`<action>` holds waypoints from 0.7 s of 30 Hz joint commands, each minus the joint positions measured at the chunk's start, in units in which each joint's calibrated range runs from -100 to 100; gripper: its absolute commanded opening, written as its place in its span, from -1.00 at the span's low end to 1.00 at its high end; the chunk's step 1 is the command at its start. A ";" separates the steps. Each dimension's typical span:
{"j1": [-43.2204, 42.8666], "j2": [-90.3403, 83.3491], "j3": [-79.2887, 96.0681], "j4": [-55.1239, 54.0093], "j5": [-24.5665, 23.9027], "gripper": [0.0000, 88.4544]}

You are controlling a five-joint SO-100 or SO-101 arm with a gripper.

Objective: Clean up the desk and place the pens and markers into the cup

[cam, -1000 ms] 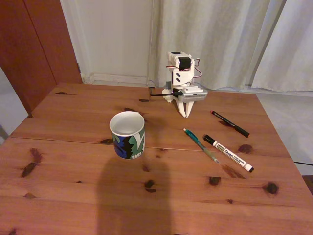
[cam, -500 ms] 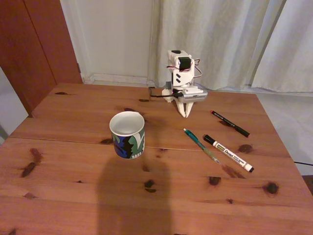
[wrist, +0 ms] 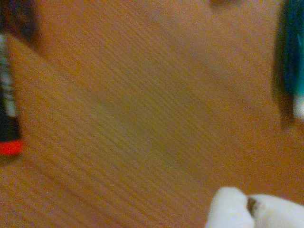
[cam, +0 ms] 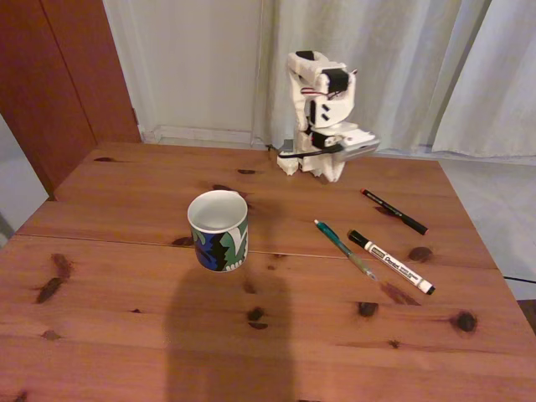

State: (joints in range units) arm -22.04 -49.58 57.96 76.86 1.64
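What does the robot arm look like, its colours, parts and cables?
The arm is small and built from white plastic blocks, with black motor bodies set between them. Thin red and black wires loop beside the upper joints, and a black cable runs out at its base. In the wrist view the hand shows as rounded white plastic tips, blurred, with a small dark spot between them.

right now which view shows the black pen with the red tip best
The fixed view: the black pen lies whole on the desk, right of the teal pen. The wrist view catches only its blurred red-tipped end at the left edge.
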 commanded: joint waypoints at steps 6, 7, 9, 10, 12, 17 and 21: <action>-11.94 13.46 -15.22 -1.03 0.46 -0.98; -12.98 14.37 -16.12 -1.03 0.46 -0.98; -15.07 15.61 -17.38 -1.03 0.46 -0.98; -16.04 16.11 -17.84 -1.03 0.30 -0.98; -17.97 16.68 -17.93 -1.11 -0.96 -0.98; -21.03 17.02 -15.31 -5.93 -2.42 -0.98; -22.63 18.01 -13.51 -11.87 -2.47 -0.98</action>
State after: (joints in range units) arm -43.60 -32.03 44.71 69.97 -0.66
